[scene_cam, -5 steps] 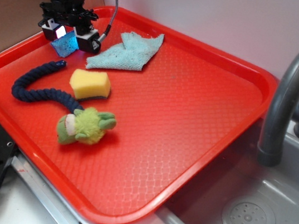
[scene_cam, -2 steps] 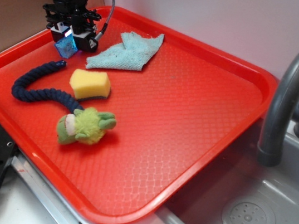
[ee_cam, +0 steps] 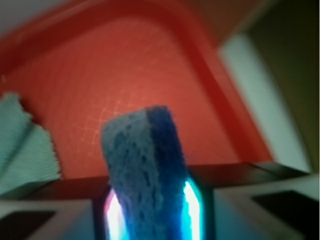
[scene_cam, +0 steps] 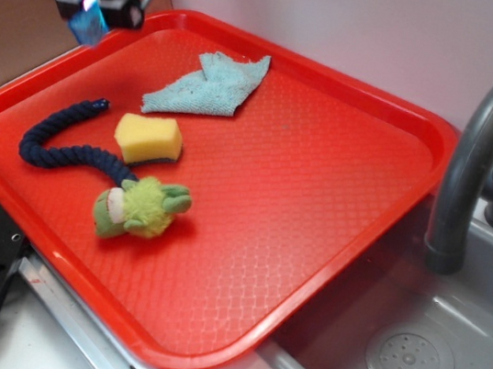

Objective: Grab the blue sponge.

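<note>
My gripper [scene_cam: 89, 5] hangs above the far left corner of the red tray [scene_cam: 343, 162], shut on the blue sponge [scene_cam: 89, 22], which is lifted off the tray floor. In the wrist view the blue sponge [ee_cam: 145, 165] stands on edge between the two lit jaws, squeezed at its lower end, with the red tray [ee_cam: 125, 65] well below it.
On the tray lie a light teal cloth [scene_cam: 210, 86], a yellow sponge [scene_cam: 149, 139], a dark navy rope [scene_cam: 58, 142] and a green plush toy [scene_cam: 141, 206]. A grey faucet [scene_cam: 483, 155] and sink [scene_cam: 406, 357] are at the right. A brown wall is behind the gripper.
The gripper has risen and moved left toward the tray's far corner, carrying the blue sponge up off the tray.
</note>
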### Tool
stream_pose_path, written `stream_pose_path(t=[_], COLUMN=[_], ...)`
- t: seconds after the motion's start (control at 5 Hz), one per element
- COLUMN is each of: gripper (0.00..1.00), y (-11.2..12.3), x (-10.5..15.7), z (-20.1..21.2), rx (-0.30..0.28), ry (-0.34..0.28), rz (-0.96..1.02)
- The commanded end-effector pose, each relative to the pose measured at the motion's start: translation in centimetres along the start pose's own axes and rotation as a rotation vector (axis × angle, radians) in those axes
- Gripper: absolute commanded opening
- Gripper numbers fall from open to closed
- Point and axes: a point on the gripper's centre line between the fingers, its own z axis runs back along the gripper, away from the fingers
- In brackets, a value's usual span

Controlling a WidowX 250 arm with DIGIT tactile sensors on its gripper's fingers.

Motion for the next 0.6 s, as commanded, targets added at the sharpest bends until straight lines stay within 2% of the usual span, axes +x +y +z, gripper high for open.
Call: stream_pose_path(t=[0.0,0.2,0.4], gripper=[0.00,0.00,0.00], y=[-4.8,-4.7,-3.9], x=[-4.0,-3.8,-1.5], z=[13.2,14.8,12.7], rx=[-0.167,-0.270,-0.206], ry=[0.005,0.044,0.087], rz=[-0.069,-0.062,-0.079])
